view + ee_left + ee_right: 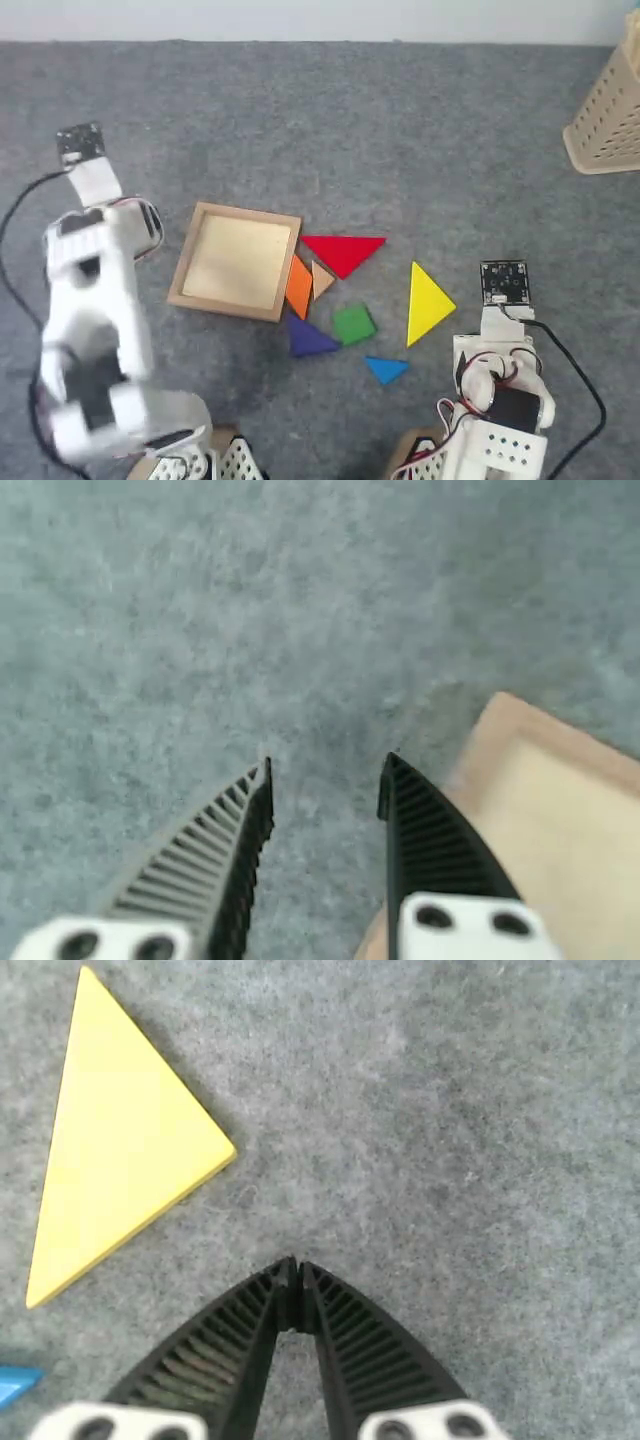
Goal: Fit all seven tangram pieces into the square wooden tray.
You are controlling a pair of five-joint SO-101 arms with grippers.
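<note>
- The square wooden tray lies flat on the grey felt desk, in its middle stretch and nearer the left edge than the right. It sits turned slightly askew.
- All seven tangram pieces lie on the felt outside the tray, off its right side.
- The orange parallelogram piece touches the tray's right rim, and the small tan triangle piece sits against it.
- The large red triangle piece lies just beside the tray's far right corner.
- The purple triangle piece lies by the tray's near right corner, with the green square piece touching it.
- The small blue triangle piece lies nearer the desk's front edge, apart from the others.
- The large yellow triangle piece lies farthest towards the right edge.
- The left gripper is released, its black ribbed fingers spread over bare felt right by a corner of the tray.
- The right gripper is clenched on nothing, tips touching. It hangs over bare felt near the yellow triangle, with the blue triangle's tip at the edge of its wrist view.
- A beige perforated plastic basket stands at the desk's far right corner.
</note>
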